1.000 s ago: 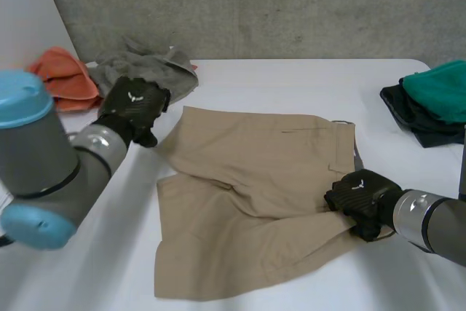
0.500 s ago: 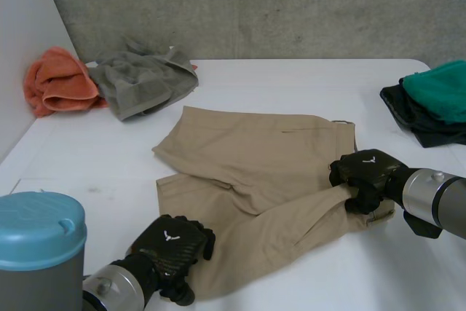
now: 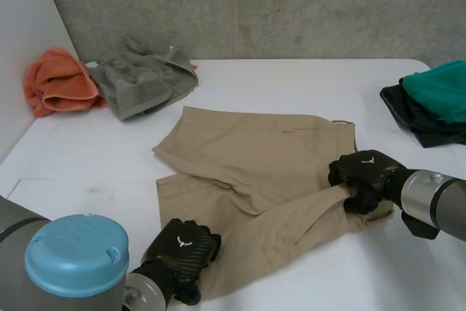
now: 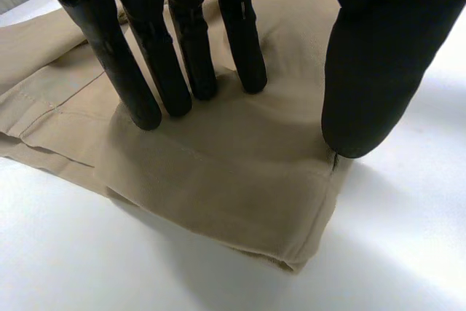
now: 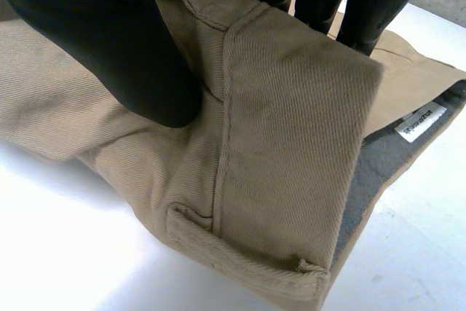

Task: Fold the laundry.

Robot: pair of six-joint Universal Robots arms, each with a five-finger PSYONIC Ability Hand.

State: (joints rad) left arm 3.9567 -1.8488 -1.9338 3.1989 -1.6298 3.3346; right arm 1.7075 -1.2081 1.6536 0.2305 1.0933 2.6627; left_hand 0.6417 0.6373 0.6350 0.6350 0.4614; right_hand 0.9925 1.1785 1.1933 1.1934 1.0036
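Shorts lie on the worktop; the right robot hand pinches their waistband, the left robot hand presses a hem corner with straight fingers, seemingly without gripping.

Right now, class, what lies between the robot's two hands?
In the head view, the tan shorts span the gap: the left hand presses a leg hem, the right hand pinches the waistband.

A white tabletop stood before a grey concrete wall. At its far left corner lay a crumpled orange cloth, just beside a crumpled grey cloth. At the right edge, a green garment rested on a black one.
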